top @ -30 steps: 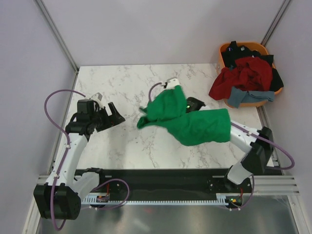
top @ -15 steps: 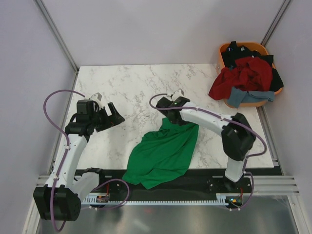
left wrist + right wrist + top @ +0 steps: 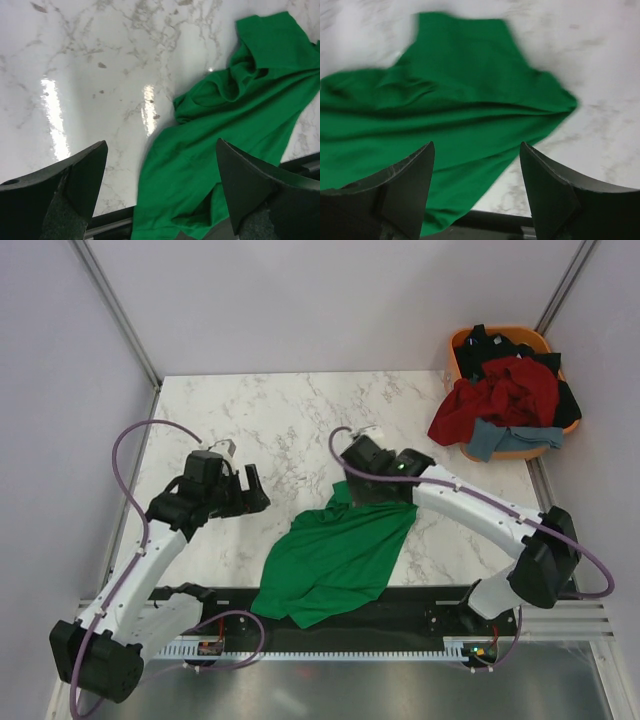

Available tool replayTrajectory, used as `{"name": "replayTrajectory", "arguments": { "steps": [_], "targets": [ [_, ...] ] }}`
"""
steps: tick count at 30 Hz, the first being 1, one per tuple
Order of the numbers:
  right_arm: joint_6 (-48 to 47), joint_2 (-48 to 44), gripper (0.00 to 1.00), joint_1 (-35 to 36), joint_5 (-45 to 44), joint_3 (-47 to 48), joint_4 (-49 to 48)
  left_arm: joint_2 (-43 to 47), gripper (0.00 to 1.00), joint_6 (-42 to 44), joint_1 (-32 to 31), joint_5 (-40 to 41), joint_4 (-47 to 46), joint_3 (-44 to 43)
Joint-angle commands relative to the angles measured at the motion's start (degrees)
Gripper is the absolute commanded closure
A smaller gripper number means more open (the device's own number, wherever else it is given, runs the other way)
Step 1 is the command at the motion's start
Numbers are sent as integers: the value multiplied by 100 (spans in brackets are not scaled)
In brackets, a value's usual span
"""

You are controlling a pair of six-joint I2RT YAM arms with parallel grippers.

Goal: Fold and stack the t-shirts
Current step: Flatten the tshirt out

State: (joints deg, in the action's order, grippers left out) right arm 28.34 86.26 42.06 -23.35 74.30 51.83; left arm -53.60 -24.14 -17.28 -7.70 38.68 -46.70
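The green t-shirt [image 3: 335, 555] lies crumpled on the desk [image 3: 260, 410], overhanging the near edge. Left tool [image 3: 161, 142]: wide, empty, beside the shirt. Right tool [image 3: 476, 144]: wide, empty, over its far corner. The dark red t-shirt [image 3: 500, 395] is heaped in the orange basket [image 3: 505, 332].

My right wrist view was blurred, and the green shirt [image 3: 445, 100] ran off its left edge.

Left fingers [image 3: 75, 187] and right fingers [image 3: 405, 195] wide apart.
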Motion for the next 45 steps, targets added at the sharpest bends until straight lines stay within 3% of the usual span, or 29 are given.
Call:
{"name": "replayTrajectory", "arguments": {
  "steps": [1,4,6,12,16,20,26,29,34,40,45],
  "targets": [
    [417,21,24,1450,745,258,-517,113,4,76,-21,1014,386,-419],
    [821,618,24,2565,385,645,-568,402,2,-274,83,2165,737,-489],
    [945,1189,24,3050,419,831,-674,868,0,-468,285,2527,843,-481],
    [1051,2842,25,3379,516,1789,-876,1905,0,-671,831,2976,799,-340],
    [937,3528,25,3221,595,2272,-929,1959,0,-688,831,2968,791,-296],
    [867,3732,25,2694,578,2106,-1017,1915,0,-662,831,2889,791,-305],
    [165,3916,26,1175,657,2070,-1140,1968,0,-627,823,2766,738,-287],
    [-336,4310,26,454,517,3138,-843,1889,0,-583,823,2608,712,-296],
    [-839,4655,23,460,692,4601,-69,1854,0,-557,823,2520,685,-287],
    [-707,4461,22,961,648,4883,-208,1845,0,-539,823,2388,624,-279],
    [-575,4960,23,1120,718,5295,-279,1854,0,-495,823,2300,589,-270]
  ]
}}
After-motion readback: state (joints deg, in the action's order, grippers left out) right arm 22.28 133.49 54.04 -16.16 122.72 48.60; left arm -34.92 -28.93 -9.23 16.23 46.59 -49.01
